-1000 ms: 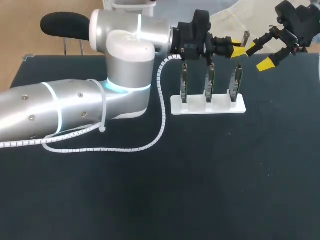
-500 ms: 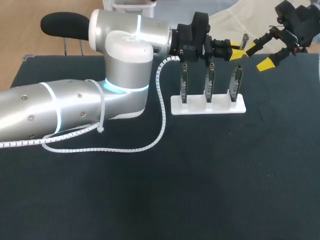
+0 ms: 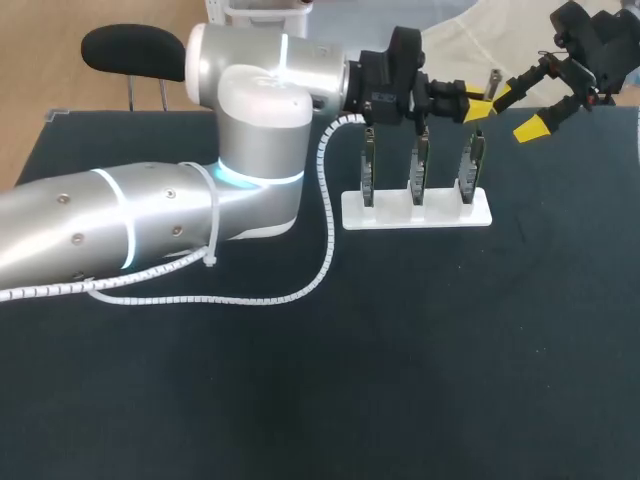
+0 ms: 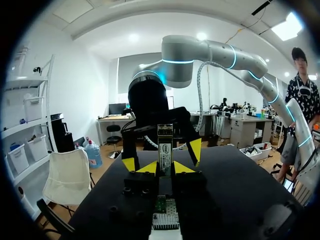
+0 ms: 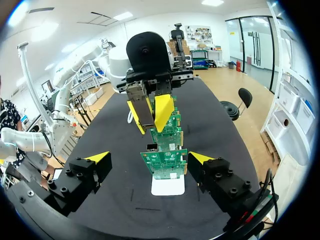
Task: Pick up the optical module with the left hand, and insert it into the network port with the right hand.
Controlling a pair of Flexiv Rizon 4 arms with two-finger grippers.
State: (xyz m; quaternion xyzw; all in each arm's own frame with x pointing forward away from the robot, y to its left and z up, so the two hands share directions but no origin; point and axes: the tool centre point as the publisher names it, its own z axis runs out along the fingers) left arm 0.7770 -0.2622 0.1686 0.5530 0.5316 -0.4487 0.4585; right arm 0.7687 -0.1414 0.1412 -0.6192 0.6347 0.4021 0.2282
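while the left pincer point(image 3: 472, 103) pinches the optical module point(image 4: 165, 149) just above three circuit boards point(image 3: 420, 165) standing in a white rack point(image 3: 417, 212) on the table point(image 3: 450, 350), the right pincer point(image 3: 520, 110) hangs spread close beside it.

No text legible enough to copy out.

Optical module point(image 4: 165, 150), clamped upright between both fingers of the left claw point(image 4: 165, 168): 1 small white label on the face turned to the left wrist camera. The label carries a dark oval mark with finer marks below it; characters too small to make out.

3 green circuit boards point(image 5: 163, 161), standing in the white base point(image 5: 167, 186) toward the tabletop's point(image 3: 400, 350) far edge: faint pale markings on the nearest board, none readable.

Head view: no print resolves on boards, base or tabletop.
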